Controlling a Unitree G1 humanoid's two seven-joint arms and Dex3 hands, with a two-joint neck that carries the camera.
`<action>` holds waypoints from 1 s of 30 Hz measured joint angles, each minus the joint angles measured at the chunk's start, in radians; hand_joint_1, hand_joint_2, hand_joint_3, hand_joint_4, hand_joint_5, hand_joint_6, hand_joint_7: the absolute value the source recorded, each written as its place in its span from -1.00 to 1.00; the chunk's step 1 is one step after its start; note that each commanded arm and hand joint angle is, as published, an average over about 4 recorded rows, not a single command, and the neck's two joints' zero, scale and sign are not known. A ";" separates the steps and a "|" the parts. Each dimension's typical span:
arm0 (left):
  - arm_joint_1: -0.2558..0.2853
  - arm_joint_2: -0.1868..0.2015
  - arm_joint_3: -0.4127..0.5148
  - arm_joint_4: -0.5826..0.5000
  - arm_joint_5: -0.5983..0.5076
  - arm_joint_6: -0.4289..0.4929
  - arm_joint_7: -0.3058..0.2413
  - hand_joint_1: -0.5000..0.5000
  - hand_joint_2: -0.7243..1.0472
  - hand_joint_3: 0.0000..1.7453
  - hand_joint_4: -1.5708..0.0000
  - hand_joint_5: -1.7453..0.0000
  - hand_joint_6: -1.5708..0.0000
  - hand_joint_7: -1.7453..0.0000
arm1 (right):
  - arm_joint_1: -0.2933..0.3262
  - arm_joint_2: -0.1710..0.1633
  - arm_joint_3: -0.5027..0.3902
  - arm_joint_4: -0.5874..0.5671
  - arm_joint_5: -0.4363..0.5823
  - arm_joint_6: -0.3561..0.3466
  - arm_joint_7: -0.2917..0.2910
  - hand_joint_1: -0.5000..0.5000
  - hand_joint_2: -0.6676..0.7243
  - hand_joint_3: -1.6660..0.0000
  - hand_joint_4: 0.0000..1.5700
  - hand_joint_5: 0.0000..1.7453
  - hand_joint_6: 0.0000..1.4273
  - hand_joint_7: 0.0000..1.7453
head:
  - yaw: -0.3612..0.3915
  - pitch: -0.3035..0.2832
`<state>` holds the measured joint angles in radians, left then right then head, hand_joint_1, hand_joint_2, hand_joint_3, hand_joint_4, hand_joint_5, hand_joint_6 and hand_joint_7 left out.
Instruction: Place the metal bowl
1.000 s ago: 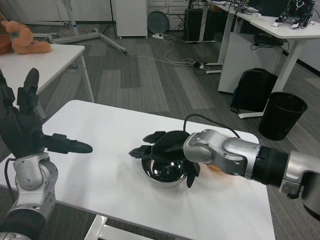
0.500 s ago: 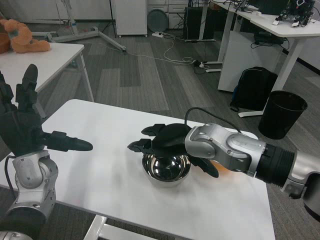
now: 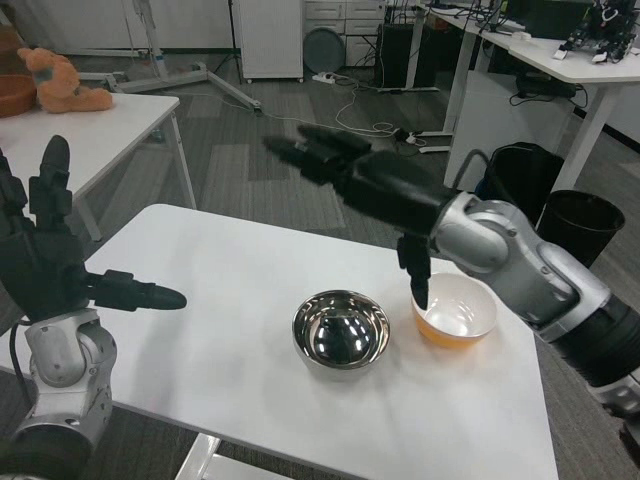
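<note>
Metal bowl (image 3: 341, 331) upright on the white table (image 3: 200, 250), near the front edge, just beside an orange bowl (image 3: 456, 310) with a white inside; the 2 rims do not touch. Right hand (image 3: 365, 180) just above the orange bowl, fingers pointing left, holding nothing. Left hand (image 3: 50, 250) raised at the left table edge, fingers apart, also empty. Probably placed, by the look of it. Main risk: thumb hanging low over the orange bowl, apt to clip its rim on a careless sweep and knock it into the metal bowl.
</note>
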<state>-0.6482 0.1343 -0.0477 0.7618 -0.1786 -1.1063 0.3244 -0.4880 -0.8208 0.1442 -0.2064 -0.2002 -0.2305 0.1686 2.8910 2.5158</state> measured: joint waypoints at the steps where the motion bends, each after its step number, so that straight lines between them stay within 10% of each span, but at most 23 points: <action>1: 0.002 0.000 0.000 -0.004 0.000 0.000 0.000 -1.00 -0.70 -1.00 0.67 0.65 1.00 1.00 | 0.027 0.028 -0.066 0.006 0.055 -0.034 -0.030 -0.77 0.86 1.00 -1.00 -1.00 -1.00 -1.00 | -0.007 0.004; 11: 0.026 0.006 0.007 -0.053 -0.002 0.033 -0.057 -1.00 -0.70 -1.00 0.75 0.65 1.00 1.00 | 0.223 0.219 -0.491 0.193 0.541 -0.298 -0.322 -0.75 0.86 1.00 -1.00 -1.00 -1.00 -1.00 | -0.062 0.067; 24: 0.021 0.030 0.019 -0.241 -0.004 0.359 -0.359 -1.00 -0.70 -0.98 0.80 0.65 1.00 1.00 | 0.260 0.272 -0.450 0.265 0.630 -0.333 -0.322 -0.75 0.82 1.00 -1.00 -1.00 -1.00 -1.00 | -0.069 0.099; 30: 0.013 0.035 0.020 -0.270 -0.004 0.399 -0.389 -1.00 -0.70 -1.00 0.81 0.65 1.00 1.00 | 0.260 0.278 -0.422 0.291 0.639 -0.336 -0.313 -0.75 0.82 1.00 -1.00 -1.00 -1.00 -1.00 | -0.075 0.097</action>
<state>-0.6356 0.1697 -0.0279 0.4918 -0.1825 -0.7072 -0.0650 -0.2278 -0.5424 -0.2781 0.0845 0.4392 -0.5665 -0.1444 2.8164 2.6129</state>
